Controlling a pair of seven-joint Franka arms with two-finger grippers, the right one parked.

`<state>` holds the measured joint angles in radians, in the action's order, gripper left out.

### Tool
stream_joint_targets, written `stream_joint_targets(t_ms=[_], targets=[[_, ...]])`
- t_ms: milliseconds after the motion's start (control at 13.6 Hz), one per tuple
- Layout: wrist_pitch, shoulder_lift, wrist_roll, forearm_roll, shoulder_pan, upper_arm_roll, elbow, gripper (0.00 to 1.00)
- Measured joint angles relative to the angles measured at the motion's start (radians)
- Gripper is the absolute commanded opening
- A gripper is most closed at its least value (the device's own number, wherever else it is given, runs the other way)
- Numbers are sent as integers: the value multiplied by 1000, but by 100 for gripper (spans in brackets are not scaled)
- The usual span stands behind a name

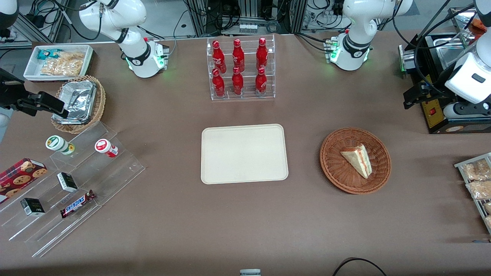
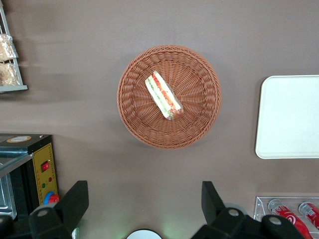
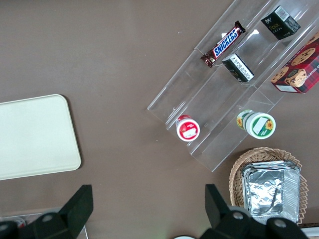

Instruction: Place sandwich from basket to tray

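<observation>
From the front we see the sandwich (image 1: pixel 357 159) lying in the basket (image 1: pixel 333 168), beside the tray (image 1: pixel 244 134). At the wrist, our gripper (image 2: pixel 144 201) hangs spread wide, holding nothing, its body partly cropped.

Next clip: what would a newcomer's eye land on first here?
Probably the rack of red bottles, standing farther from the front camera than the empty cream-beige rectangular tray. Beside the tray, toward the working arm's end, the triangular white-bread sandwich lies in the round reddish-brown wicker basket. The left gripper hovers high above the table near the basket, open.
</observation>
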<state>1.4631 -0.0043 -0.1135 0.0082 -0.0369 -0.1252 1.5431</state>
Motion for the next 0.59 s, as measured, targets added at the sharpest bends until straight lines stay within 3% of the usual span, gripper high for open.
stream_joint_targets(t_ms=[590], targets=[[25,34,-2,0,-9,11,51,100]])
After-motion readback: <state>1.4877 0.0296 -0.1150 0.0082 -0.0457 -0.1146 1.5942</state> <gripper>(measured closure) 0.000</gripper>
